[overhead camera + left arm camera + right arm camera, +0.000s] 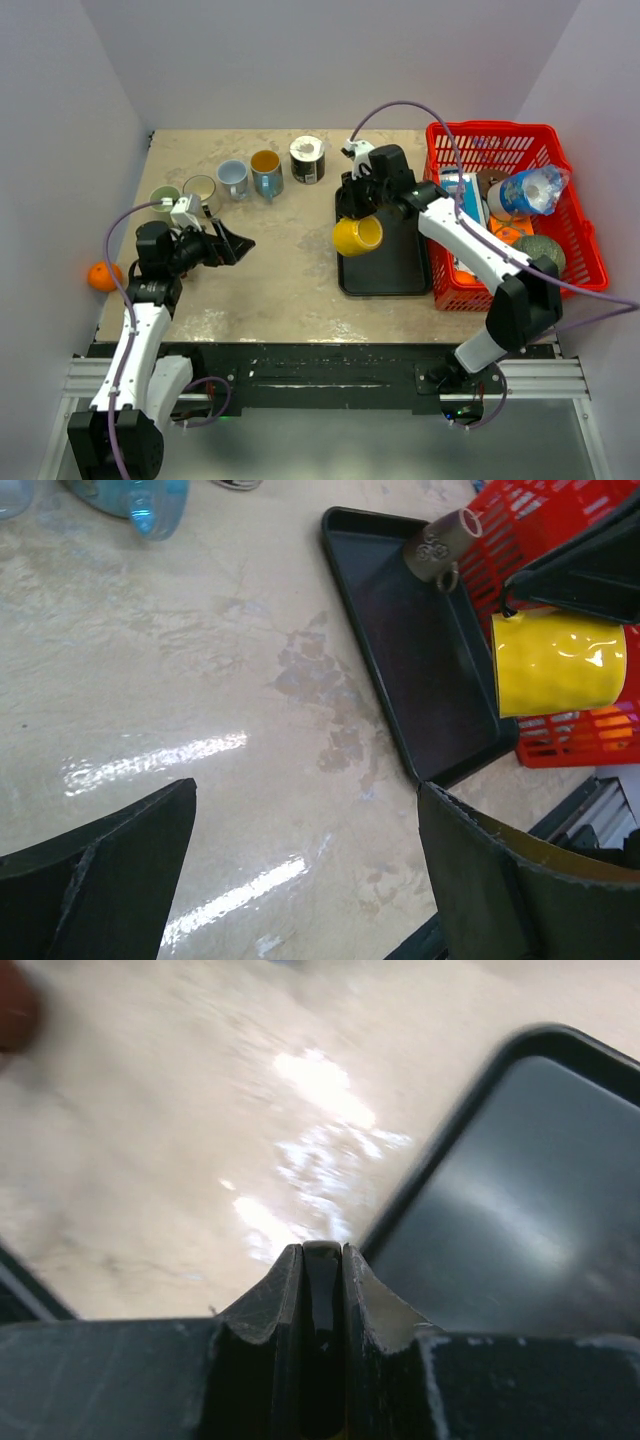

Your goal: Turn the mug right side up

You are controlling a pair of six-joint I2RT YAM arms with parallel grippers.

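Observation:
The yellow mug (357,236) hangs tilted on its side over the left part of the black tray (390,270). It also shows in the left wrist view (555,665), clear of the tray (400,650). My right gripper (352,206) is shut on the mug's handle; in the right wrist view a dark glossy strip is pinched between the fingers of my right gripper (321,1255), with the tray (520,1210) below. My left gripper (235,243) is open and empty above bare table, left of the tray. Its jaws stand wide apart in the left wrist view (307,790).
A row of several mugs (233,178) stands at the back left, ending with a black-and-white one (307,158). A red basket (575,240) full of items stands right of the tray. An orange (103,276) lies at the table's left edge.

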